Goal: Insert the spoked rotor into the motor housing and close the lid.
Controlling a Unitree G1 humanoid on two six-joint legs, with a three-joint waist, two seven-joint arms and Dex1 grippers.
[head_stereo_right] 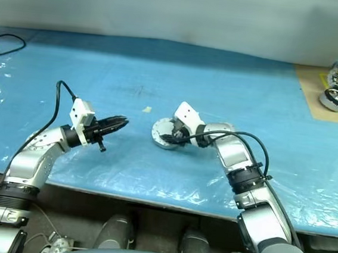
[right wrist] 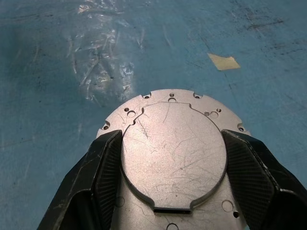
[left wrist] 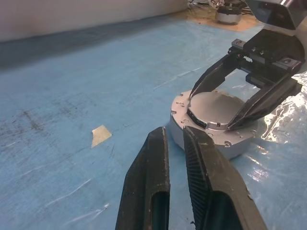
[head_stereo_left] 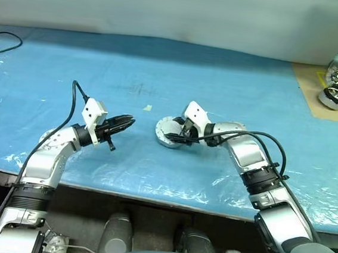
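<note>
- Two arms reach over the blue table [head_stereo_left: 163,66].
- The left gripper [head_stereo_left: 129,121] sits nearest, at about 9 o'clock from the housing [left wrist: 225,139], pointing level toward it. Its two fingers [left wrist: 148,191] are nearly together with a thin slit between them, holding nothing, tips just short of the housing's side.
- One housing lies mid-table with its lid [right wrist: 172,153] shut flat on top, plain grey scratched face up. The rotor itself can't be seen from here.
- The right gripper [right wrist: 173,182] comes in from about 3 o'clock, tilted down, its two fingers spread wide on opposite sides of the lid's round raised face; I cannot tell whether they press it.
- One small scrap of tan tape [head_stereo_left: 148,108] lies on the table at about 11 o'clock from the housing, near but apart.
- Farthest off, at 2 o'clock, two other motor parts [head_stereo_left: 335,96] sit on a brown board [head_stereo_left: 310,86].
</note>
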